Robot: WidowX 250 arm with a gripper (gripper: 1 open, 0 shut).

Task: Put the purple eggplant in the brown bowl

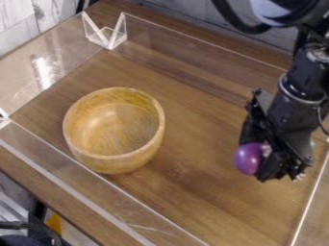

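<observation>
The glossy, rounded purple eggplant (249, 157) sits gripped in the black claw (266, 161) at the right, above the wood-grain counter (193, 86), well apart from the thick-walled round brown wooden bowl (114, 128).

Purple eggplant (249, 157): small, glossy, held off the table at right. Brown bowl (114, 128): round, wooden, upright, empty, well apart to the left.
</observation>
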